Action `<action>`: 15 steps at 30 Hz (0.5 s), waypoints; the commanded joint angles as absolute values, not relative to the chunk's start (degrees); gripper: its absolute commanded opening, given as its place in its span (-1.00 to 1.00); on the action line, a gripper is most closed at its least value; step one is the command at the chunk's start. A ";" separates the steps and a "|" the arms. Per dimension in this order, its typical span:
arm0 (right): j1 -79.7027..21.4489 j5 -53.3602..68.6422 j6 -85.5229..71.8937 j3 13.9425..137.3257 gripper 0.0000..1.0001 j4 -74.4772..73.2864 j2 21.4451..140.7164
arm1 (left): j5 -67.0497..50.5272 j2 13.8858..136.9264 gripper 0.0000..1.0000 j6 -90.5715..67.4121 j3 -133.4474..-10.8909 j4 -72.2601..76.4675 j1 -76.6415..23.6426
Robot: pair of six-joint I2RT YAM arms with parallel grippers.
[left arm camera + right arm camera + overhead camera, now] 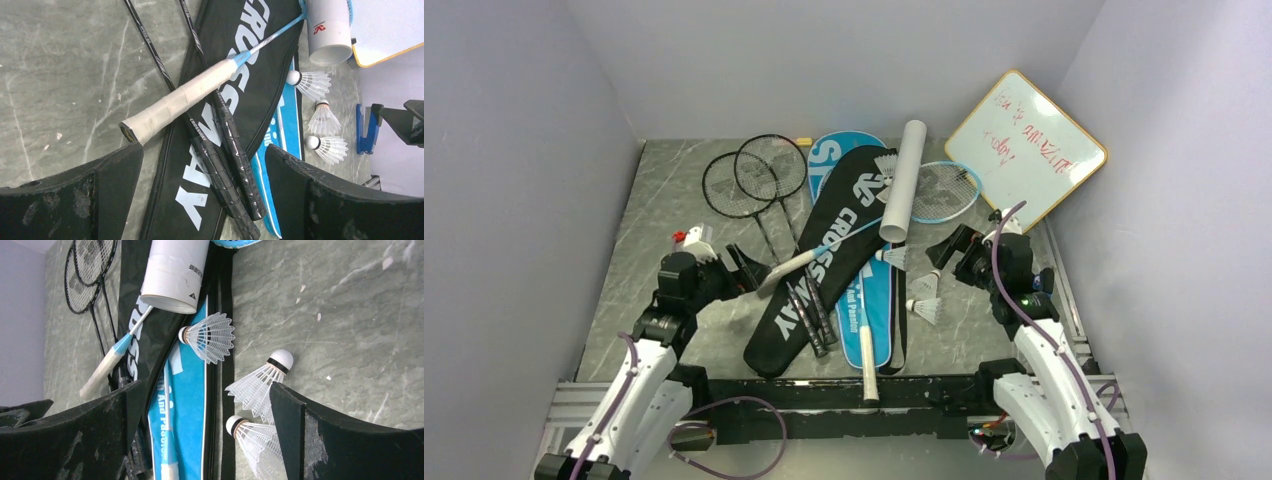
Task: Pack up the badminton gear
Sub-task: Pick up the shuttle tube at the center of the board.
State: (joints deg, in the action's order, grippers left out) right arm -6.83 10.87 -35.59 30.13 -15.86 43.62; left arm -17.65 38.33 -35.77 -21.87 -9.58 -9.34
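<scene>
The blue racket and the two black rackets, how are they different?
The light-blue racket has a white grip; the black rackets have black grips. Its head lies to the right, by the white tube; theirs lie to the left on the bare table, overlapping. All three cross the black cover.

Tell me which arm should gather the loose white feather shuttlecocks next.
Right. The open right end effector sits beside the three white feather shuttlecocks; the left end effector is left of the black racket cover, by the light-blue racket's white grip.
</scene>
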 commanded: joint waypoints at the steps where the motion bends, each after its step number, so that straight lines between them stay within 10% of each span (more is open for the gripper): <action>1: -6.77 8.04 -34.40 32.03 1.00 -15.51 41.11 | -15.62 35.98 0.94 -34.97 -24.35 -9.67 -9.32; 15: -6.81 6.06 -33.52 33.04 1.00 -15.68 41.37 | -8.78 29.52 0.94 -36.52 -22.02 -9.38 -9.32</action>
